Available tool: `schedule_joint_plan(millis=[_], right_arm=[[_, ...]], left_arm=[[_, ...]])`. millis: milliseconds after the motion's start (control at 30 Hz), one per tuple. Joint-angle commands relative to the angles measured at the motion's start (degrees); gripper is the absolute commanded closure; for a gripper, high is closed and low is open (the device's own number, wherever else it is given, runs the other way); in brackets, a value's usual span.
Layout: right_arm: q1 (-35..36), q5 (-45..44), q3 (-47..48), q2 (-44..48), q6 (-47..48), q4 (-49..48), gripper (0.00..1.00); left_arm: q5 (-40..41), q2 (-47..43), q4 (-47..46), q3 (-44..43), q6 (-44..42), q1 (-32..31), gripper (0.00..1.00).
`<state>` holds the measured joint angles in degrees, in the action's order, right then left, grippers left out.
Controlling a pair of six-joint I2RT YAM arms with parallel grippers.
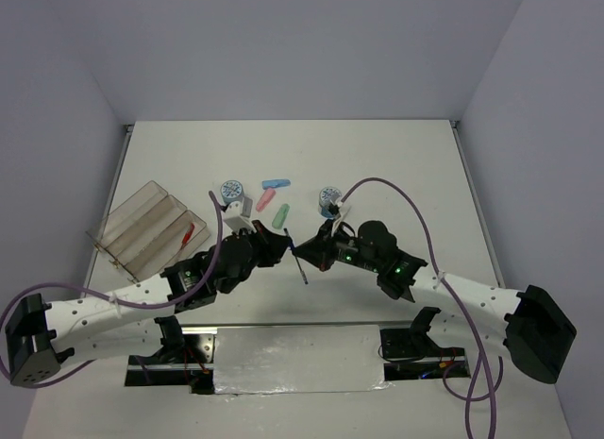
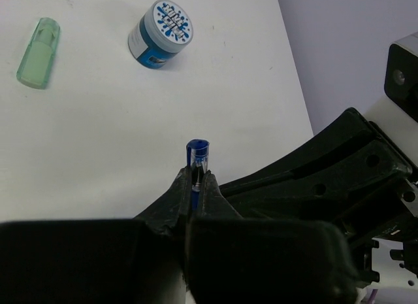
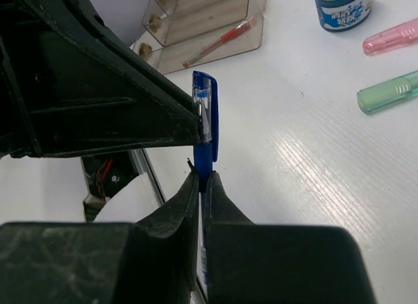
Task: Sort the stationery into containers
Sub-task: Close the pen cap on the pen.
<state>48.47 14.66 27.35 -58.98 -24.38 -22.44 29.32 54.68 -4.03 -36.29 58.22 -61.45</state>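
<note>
A blue pen [image 1: 298,261] is held above the table between both grippers. My left gripper [image 1: 286,241] is shut on its upper end; the pen's end sticks out past the fingertips in the left wrist view [image 2: 197,152]. My right gripper [image 1: 304,251] is shut on the pen's barrel [image 3: 205,121], just below the left finger [image 3: 130,114]. The clear divided tray [image 1: 142,212] lies at the left with a red pen [image 1: 187,235] in it. Two blue-white jars [image 1: 230,191] [image 1: 329,195] and blue [image 1: 276,184], pink [image 1: 266,199] and green [image 1: 280,214] highlighters lie behind the grippers.
The right wrist view shows the tray [image 3: 196,10] with the red pen [image 3: 219,46], a jar [image 3: 341,6], the pink highlighter [image 3: 392,36] and green highlighter [image 3: 388,91]. The left wrist view shows a jar [image 2: 161,33] and the green highlighter [image 2: 38,53].
</note>
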Motion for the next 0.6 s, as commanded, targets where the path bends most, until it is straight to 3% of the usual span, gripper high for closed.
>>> schedule_joint_plan(millis=[0, 100, 300, 400, 567], right_arm=[[-1.1, -0.8, 0.6, 2.8, 0.9, -19.0, 1.00], [-1.1, -1.0, 0.9, 3.3, 1.2, -17.7, 1.00], [-1.0, -0.4, 0.2, 3.1, 1.8, -16.9, 1.00], [-1.0, -0.2, -0.3, 2.6, 1.8, -17.5, 1.00], [-0.9, -1.0, -0.3, 2.2, 2.1, -17.7, 1.00]], left_arm=[[-9.0, 0.6, 5.9, -2.7, -1.4, -2.5, 0.97], [-9.2, 1.2, 6.1, -3.1, -0.8, -2.5, 0.85], [-7.6, -1.6, 5.9, -3.1, -0.2, -2.5, 0.40], [-6.2, -1.2, 8.0, -6.8, -1.6, -2.5, 0.31], [-6.6, 0.2, 9.6, -12.9, -4.4, -2.5, 0.30]])
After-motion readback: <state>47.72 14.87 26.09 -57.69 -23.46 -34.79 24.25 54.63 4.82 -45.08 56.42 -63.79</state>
